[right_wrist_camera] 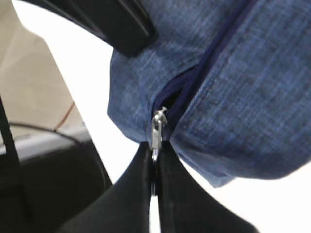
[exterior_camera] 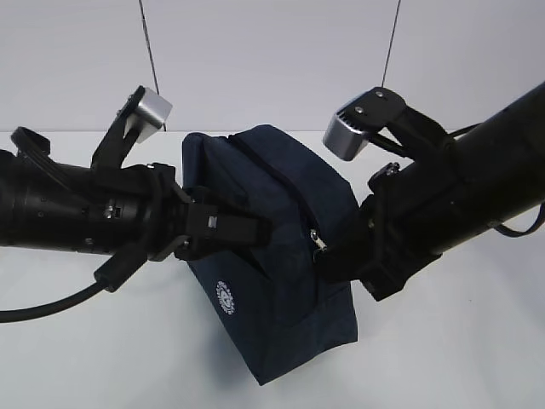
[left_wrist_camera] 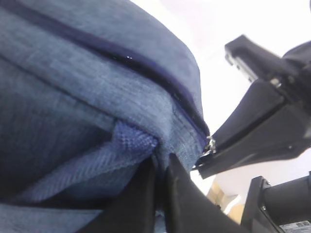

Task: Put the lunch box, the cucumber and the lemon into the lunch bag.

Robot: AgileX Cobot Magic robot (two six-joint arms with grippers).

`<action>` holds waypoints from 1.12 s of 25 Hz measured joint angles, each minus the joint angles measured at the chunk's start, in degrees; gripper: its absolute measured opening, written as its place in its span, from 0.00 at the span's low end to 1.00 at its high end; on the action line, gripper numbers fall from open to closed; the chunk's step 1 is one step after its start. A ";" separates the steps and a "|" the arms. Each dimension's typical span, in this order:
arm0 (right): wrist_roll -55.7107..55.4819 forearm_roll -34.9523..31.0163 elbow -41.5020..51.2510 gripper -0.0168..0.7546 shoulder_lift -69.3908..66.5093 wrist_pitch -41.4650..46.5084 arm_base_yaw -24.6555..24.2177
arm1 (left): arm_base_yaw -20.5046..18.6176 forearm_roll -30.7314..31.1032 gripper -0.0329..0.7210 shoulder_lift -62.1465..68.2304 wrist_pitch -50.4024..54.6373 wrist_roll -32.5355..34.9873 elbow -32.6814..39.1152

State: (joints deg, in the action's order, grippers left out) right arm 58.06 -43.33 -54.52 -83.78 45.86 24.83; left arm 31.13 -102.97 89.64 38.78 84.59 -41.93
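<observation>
The navy lunch bag [exterior_camera: 272, 247] stands tilted near the white table's [exterior_camera: 443, 358] middle. The left gripper [left_wrist_camera: 160, 187] pinches its fabric strap [left_wrist_camera: 129, 145]; the right gripper [right_wrist_camera: 154, 165] is clamped on the metal zipper pull [right_wrist_camera: 157, 127].

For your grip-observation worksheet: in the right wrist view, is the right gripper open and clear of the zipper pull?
No: the right gripper is shut on the metal zipper pull of the lunch bag.

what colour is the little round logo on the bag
White, on the dark navy lunch bag; the logo shows best in the exterior view.
</observation>
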 joint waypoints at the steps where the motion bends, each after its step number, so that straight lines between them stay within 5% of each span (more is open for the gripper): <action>1: -1.49 1.60 -0.93 0.03 0.00 1.20 0.00 | 0.00 -0.17 0.04 0.00 0.00 0.00 0.00; 10: -13.09 15.95 -13.51 0.03 0.00 18.85 0.00 | 0.26 -0.67 0.04 0.00 2.82 -0.12 -0.56; 28: -15.43 17.46 -17.31 0.03 0.00 21.56 0.10 | 0.39 0.43 0.04 0.00 1.82 -0.24 -0.59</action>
State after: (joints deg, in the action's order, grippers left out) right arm 42.63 -25.88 -71.83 -83.78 67.42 24.93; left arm 31.52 -102.54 89.64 40.60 84.35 -42.52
